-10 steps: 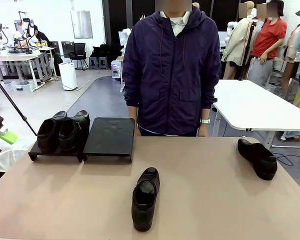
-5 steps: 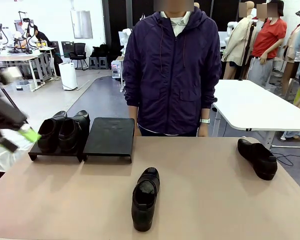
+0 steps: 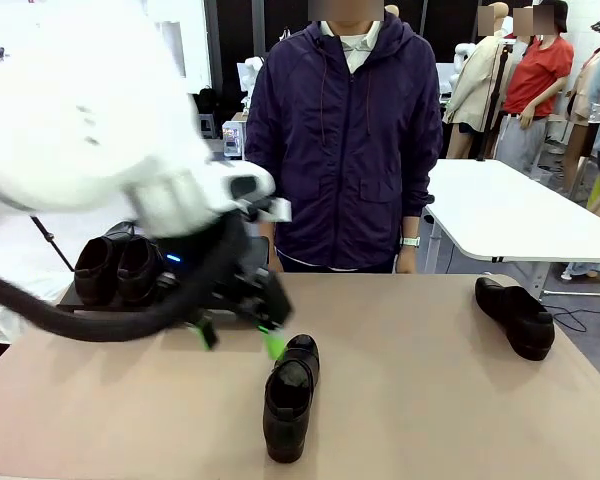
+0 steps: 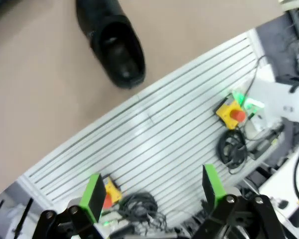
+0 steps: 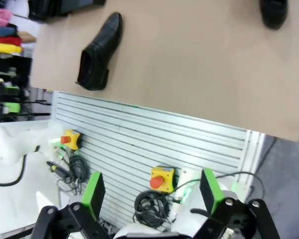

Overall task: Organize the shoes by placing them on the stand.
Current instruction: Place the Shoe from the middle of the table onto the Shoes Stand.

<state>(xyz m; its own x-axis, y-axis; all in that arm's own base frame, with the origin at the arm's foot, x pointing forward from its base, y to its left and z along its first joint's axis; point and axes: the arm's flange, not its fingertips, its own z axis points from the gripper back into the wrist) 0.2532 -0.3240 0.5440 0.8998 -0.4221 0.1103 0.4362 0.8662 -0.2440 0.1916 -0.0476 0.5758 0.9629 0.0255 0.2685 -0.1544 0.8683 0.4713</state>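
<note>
Where the shoes point: centre shoe (image 3: 290,400) lies with its long axis near-to-far, heel toward the near edge, toe aimed at the far side and leaning a touch right. The right shoe (image 3: 515,317) runs on a diagonal, far-left to near-right, and which end is its toe I cannot tell.
On the stand (image 3: 72,296): far left on the worktop (image 3: 430,410), it carries a pair of shoes (image 3: 100,270) on its left end. They sit side by side and touching, toes to the far side.
Count: four shoes in all, two up on the stand and two down on the worktop, those two well apart. One stand, and one person (image 3: 345,130) standing at the far edge.
With the left gripper (image 3: 238,338): it hangs well above the worktop, in the front view between the stand and the centre shoe. Jaws are spread wide, nothing between them.
Over at the right gripper (image 5: 152,191): its wrist view looks down from well above the worktop's near edge. Jaws are spread wide too, gripping nothing.
</note>
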